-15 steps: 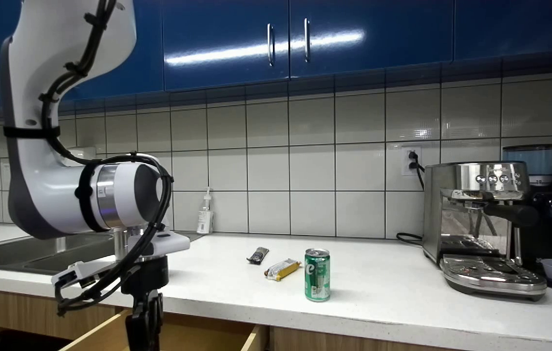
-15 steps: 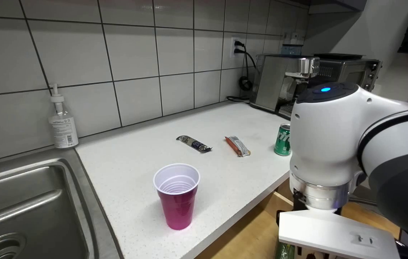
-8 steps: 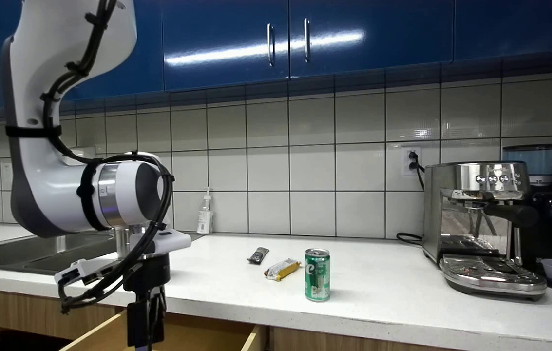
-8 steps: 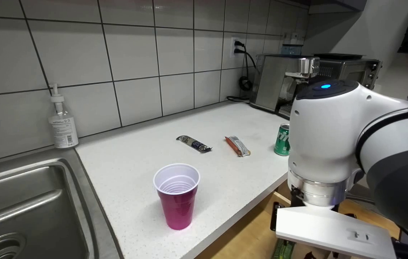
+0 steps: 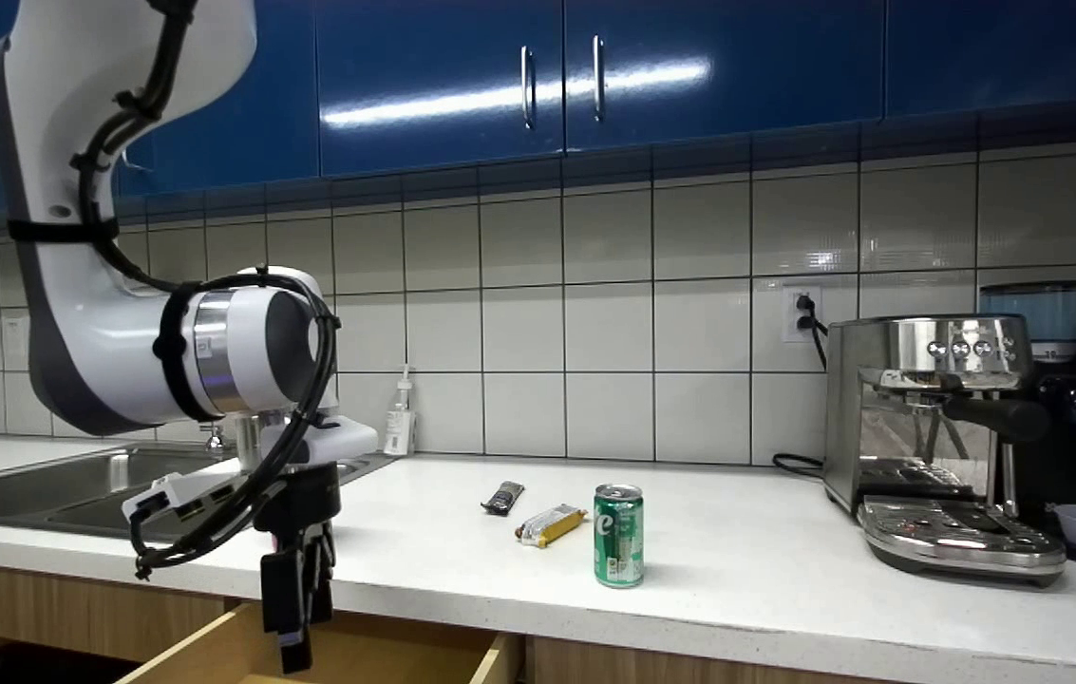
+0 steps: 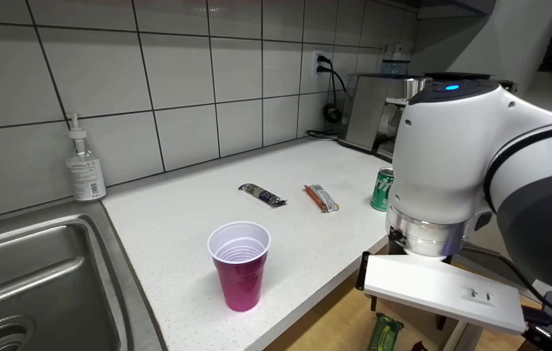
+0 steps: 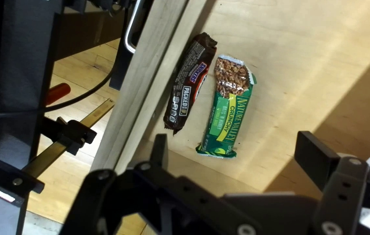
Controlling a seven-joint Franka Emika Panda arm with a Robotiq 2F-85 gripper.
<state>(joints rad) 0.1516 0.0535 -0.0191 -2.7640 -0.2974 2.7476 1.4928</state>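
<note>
End effector (image 7: 233,148), one: fingers spread wide with nothing between them, above an open wooden drawer (image 7: 302,58). Arm (image 5: 110,351), one: raised over the last second, so that the fingertips, out of sight then, now show at the drawer's mouth in an exterior view. Green Nature Valley bar (image 7: 227,114), one: flat on the drawer floor, below the fingertips and seemingly apart from them; more of its wrapper shows in an exterior view than a second ago, the wrist having lifted from in front of it. Bearing on the work, as judged: the drawer, not the end effector, carries this bar, and the raised, spread fingers look free of it. Snickers bar (image 7: 189,85), one, brown wrapper: in the same drawer, just left of the green bar in the wrist view, a narrow strip of wood between them (whether it touches the drawer's left wall cannot be told). On the table (image 6: 168,229), in both exterior views: green soda can (image 5: 618,546), upright, at the right; yellow-and-silver bar (image 5: 552,525), to its left and farther back; dark-wrapped bar (image 5: 503,498), farther left again. Also there: magenta cup (image 6: 240,280), upright, white inside, at the near side in an exterior view. Fixtures: pump bottle (image 6: 85,170) at the far left beside the sink (image 6: 115,253); steel espresso machine (image 5: 898,356) at the far right.
</note>
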